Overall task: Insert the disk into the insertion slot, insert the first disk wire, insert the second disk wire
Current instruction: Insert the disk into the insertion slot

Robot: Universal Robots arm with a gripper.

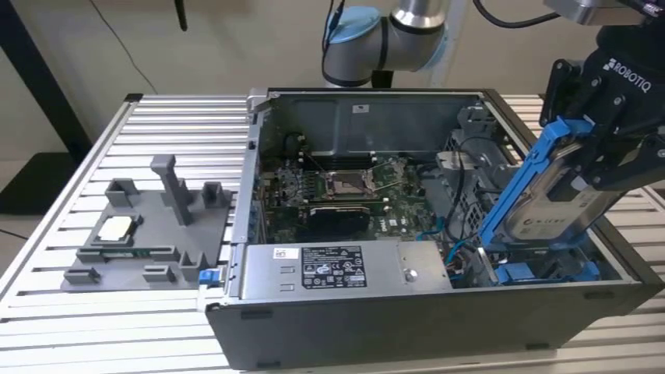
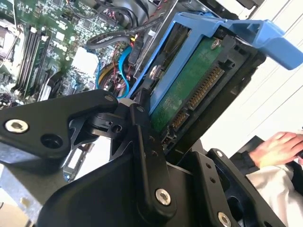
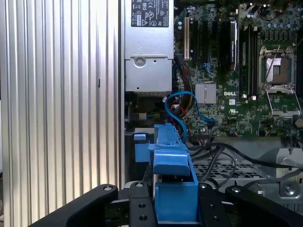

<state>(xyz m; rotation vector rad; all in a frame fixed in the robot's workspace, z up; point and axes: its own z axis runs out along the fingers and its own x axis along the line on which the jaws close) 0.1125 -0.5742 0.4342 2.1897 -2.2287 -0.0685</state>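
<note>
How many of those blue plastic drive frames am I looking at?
2. One, clipped around the drive, sits tilted in the gripper, lower end inside the computer case. A second frame lies low in the case beneath it. More may be hidden.

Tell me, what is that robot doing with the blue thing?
The robot arm's end effector is shut on the disk, a silver hard drive in a blue carrier frame. It holds the disk tilted over the open computer case, at the corner on the exterior view's right. The disk's lower end dips into the case, but most of it sticks out above, so it is not in its slot yet. A person's hand shows nearby in the second wrist view.
</note>
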